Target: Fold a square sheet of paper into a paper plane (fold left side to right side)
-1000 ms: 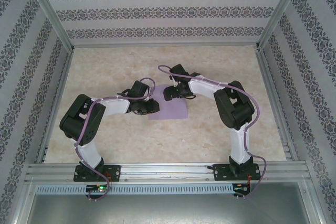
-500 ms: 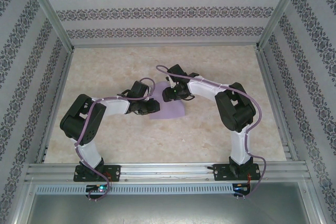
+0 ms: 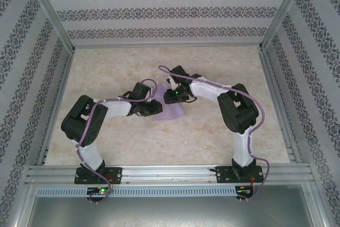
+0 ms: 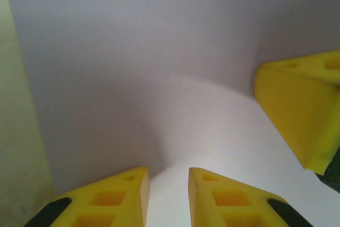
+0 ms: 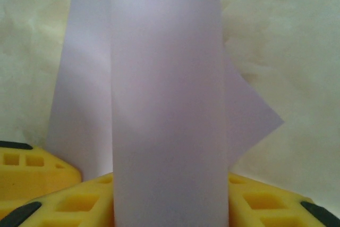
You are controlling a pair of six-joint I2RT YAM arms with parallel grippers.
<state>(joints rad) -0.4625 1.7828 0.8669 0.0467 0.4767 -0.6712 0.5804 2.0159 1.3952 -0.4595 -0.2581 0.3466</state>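
Paper in lavender, the square sheet (image 3: 171, 112), lies near the middle of the marbled surface (image 3: 223, 62) between the two arms, its right part raised in a curl (image 5: 164, 78). Right jaws flank that curl, one finger (image 5: 265, 206) at each side; whether they pinch it I cannot tell. Left jaws sit low over the flat left part (image 4: 159, 35), slightly parted, nothing between them.

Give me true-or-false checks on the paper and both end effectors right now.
The square sheet of paper lies fully flat. False: its side at the right end effector curls upward.
The left end effector is over the sheet's left part. True.
The left end effector's jaws stand wide apart. False: only a narrow gap.
The sheet is lavender. True.
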